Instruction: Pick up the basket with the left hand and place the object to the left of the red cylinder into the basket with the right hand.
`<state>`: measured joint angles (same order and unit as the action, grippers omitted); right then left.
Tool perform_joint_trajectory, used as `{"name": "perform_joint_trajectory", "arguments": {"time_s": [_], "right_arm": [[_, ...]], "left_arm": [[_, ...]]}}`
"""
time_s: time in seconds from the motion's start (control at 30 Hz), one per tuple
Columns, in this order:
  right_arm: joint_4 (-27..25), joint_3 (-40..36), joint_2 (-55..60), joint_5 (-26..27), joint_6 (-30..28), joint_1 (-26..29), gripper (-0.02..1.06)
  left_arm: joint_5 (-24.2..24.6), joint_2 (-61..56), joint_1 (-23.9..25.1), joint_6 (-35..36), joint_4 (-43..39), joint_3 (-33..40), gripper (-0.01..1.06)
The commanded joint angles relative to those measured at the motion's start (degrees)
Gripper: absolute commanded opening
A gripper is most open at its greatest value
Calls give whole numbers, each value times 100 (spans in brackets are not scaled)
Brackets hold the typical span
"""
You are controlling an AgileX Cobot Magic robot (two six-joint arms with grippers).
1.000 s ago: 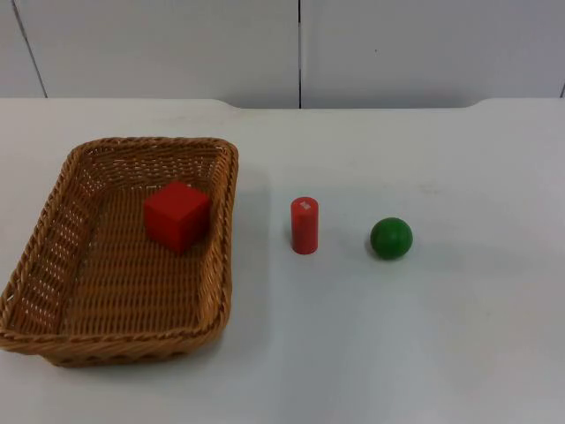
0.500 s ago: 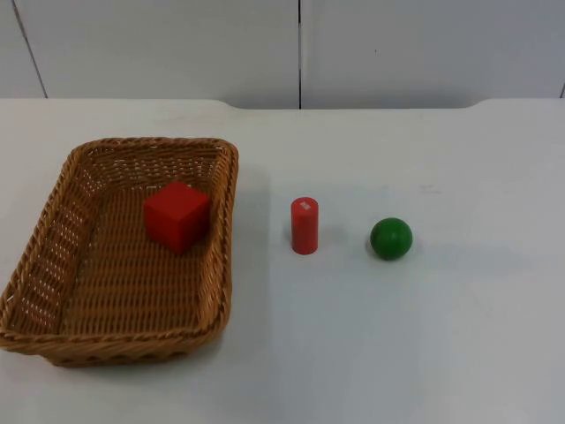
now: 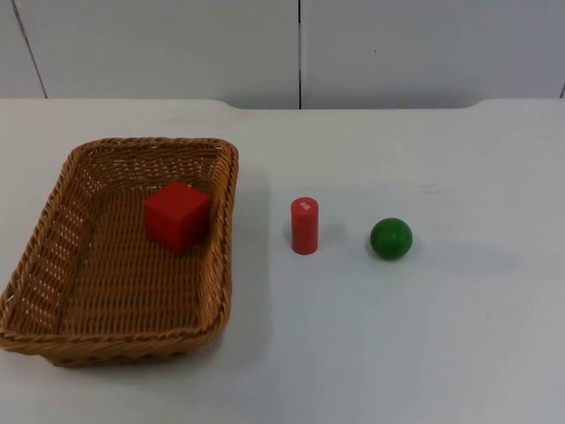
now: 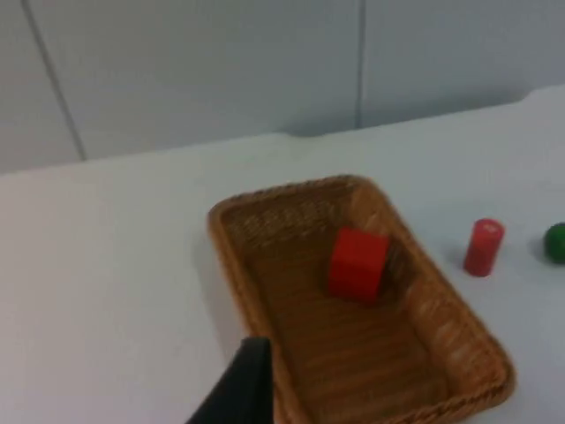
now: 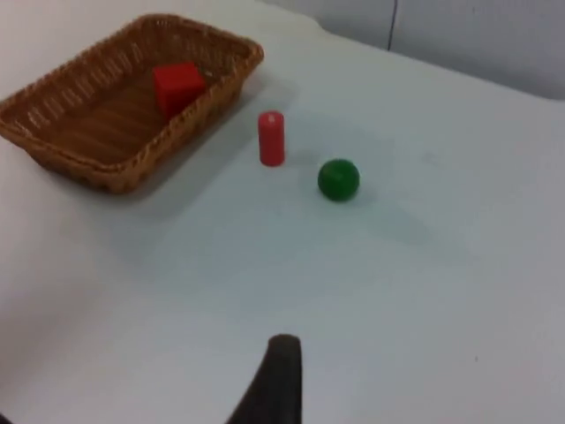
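Already the red cube (image 3: 177, 216) (upright) sits inside the basket (image 3: 53, 256).

Left gripper (image 4: 240, 389) is showing as a plain matte black wedge, tapering to a narrow, squared-off end, with one straight edge and one slanted edge. Right gripper (image 5: 275, 382) is showing as a dark, near-black slim blade with a rounded end and a slight curve. Neither is showing markings or screws.
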<state>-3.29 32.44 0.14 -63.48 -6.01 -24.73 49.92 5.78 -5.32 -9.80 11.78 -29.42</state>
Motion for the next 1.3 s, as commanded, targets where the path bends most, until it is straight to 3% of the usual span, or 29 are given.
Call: {"name": "perform_joint_trajectory", "arguments": {"time_s": [0.0,0.2,0.6,1.27], "right_arm": [[60,-91,-14,6,45,1,80],[60,-229,-14,185,67,1,80],[208,-285,-14,167,197,1,80],[329,-285,-14,167,322,1,81]], "left_arm": [[192,-155,-33,317,-324,45,105],[216,-578,-33,735,-675,45,105],[1179,-578,-33,980,-1147,130,105],[1170,-578,-33,1053,-1240,102,105]]}}
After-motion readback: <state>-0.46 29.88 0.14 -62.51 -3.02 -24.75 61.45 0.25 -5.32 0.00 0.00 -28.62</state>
